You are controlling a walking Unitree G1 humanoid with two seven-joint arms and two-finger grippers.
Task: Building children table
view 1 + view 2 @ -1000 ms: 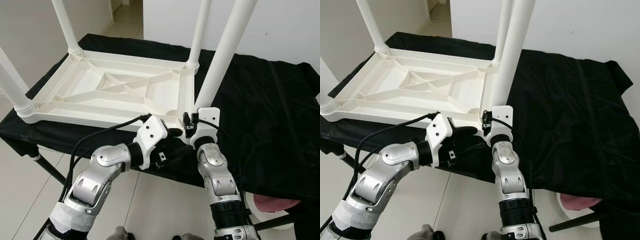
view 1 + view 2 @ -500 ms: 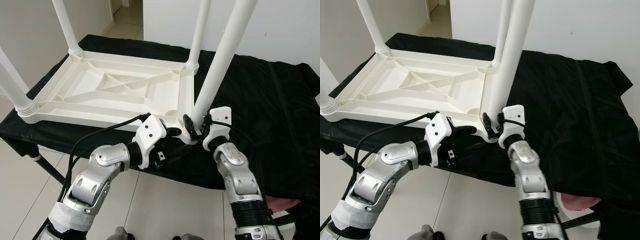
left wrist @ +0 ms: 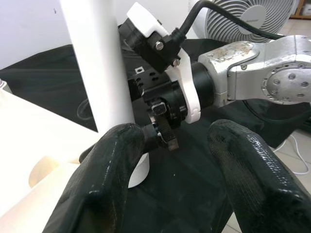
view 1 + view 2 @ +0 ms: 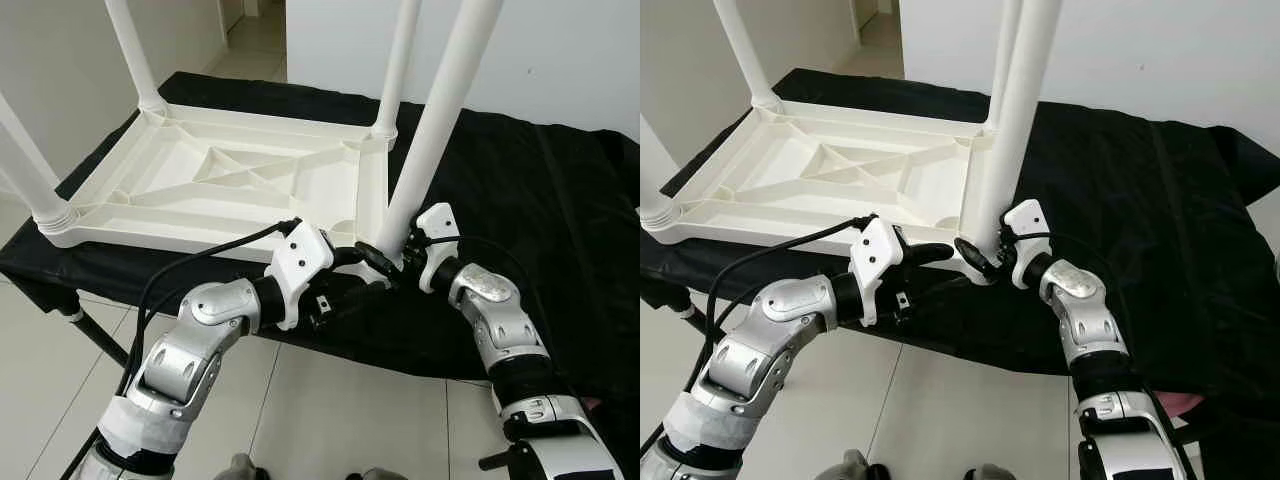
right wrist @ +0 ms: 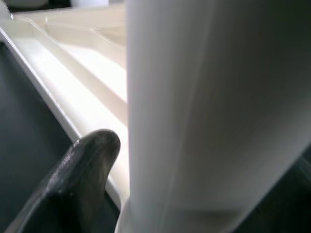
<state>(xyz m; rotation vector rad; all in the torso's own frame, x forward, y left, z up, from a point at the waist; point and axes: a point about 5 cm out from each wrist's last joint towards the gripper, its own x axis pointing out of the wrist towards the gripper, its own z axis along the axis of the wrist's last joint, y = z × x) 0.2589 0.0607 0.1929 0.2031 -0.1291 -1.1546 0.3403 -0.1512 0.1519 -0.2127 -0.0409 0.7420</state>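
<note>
Nearest the camera, both silver arms reached forward to the near right corner of the upturned white table top (image 4: 215,180), which lay underside up on a work surface draped in black cloth (image 4: 540,190). The left gripper (image 4: 372,262) sat low at that corner with its two black fingers (image 3: 114,165) spread apart and closed on nothing; the left wrist view had one finger just beside the foot of the near leg (image 4: 430,130) and the other well clear. The right gripper (image 4: 975,258) came in from the other side and held that leg close to its base, with one finger (image 5: 80,174) lying against the white tube.

Judging from this, the step in hand was seating the fourth leg in its corner socket. The leg tilted slightly, so doing it well probably called for the right gripper to bring it upright over the socket before pressing or turning. The left gripper would do best bracing the corner rim, so the top would not slide on the cloth.

Farther back, three other legs stood in their sockets: one at the near left corner (image 4: 25,165), one at the far left (image 4: 132,55) and one at the far right (image 4: 397,65).
</note>
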